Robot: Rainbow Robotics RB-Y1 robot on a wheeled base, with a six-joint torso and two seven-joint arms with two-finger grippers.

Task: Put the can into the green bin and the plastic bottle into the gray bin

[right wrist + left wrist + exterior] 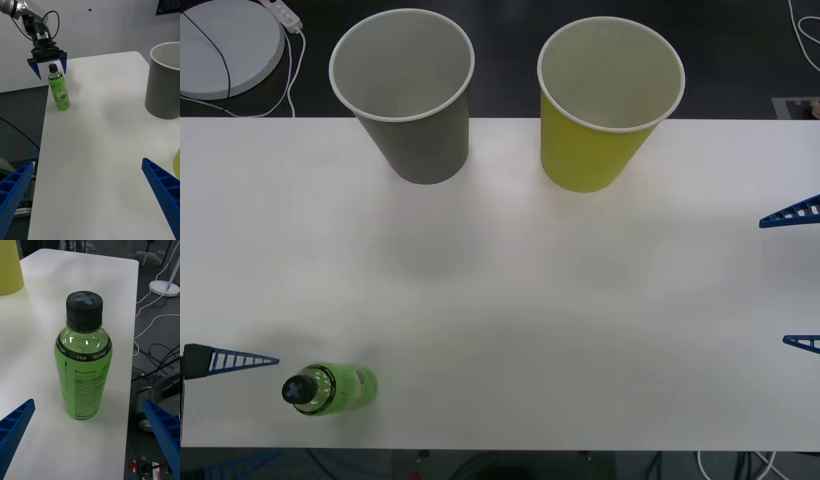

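Your left gripper (48, 64) is spread wide, nothing pinched, hanging at the near left corner of the table (510, 300). In the left wrist view its blue fingers (15, 423) sit apart at the corners with the plastic bottle (85, 363) upright between and beyond them, not touching. From the right wrist view the fingers straddle the bottle's black cap from above and behind, so you're lined up but not closed.

Plastic bottle (332, 389) stands close to the table's near left edge, well apart from both bins. Gray bin (408, 95) is at the far edge, left of centre; green bin (605, 100) beside it to the right, also far edge. Both upright, look empty inside.

Your right gripper (802, 275) is also spread, empty, idling at the right edge of the table.

No can seen on the table, so judge the step in hand as the bottle pick, reach stage. Next move: ease the left fingers down around the bottle body, below the cap, close, lift straight. Bottle is tall, narrow, near the edge — a nudge could tip it off. Then carry far to the gray bin, not the green.
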